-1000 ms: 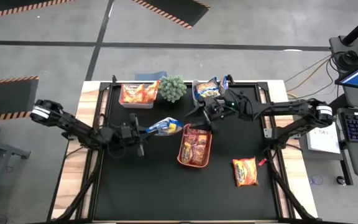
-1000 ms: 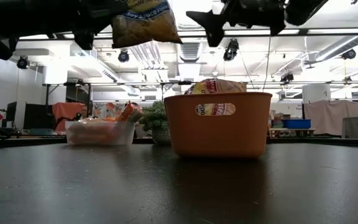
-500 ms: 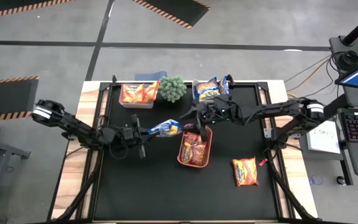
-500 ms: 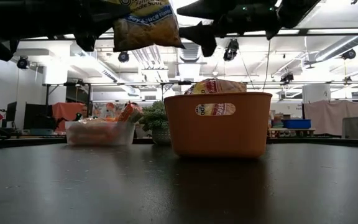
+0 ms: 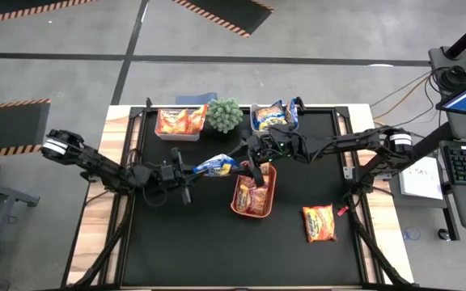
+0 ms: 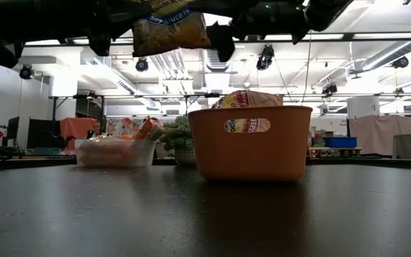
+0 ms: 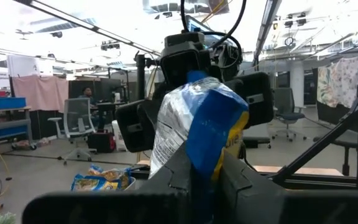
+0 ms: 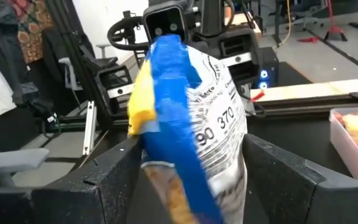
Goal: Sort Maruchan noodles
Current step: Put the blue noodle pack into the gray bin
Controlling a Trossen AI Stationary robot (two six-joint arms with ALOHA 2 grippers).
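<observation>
The yellow-and-blue noodle packet point(image 5: 216, 166) (crinkled) hangs clamped in the left end effector point(image 5: 191, 171), between the right end effector's point(image 5: 244, 162) spread fingers.

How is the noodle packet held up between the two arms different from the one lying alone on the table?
The yellow-and-blue packet hangs in the air, pinched by the left gripper, with the right gripper open around its other end. The orange packet lies flat on the table, untouched by either arm. Both are small flat noodle packets.

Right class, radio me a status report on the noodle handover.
Left pincer shut on yellow-blue packet, held aloft. Right pincer open, fingers either side of it. Nothing blocking.
</observation>
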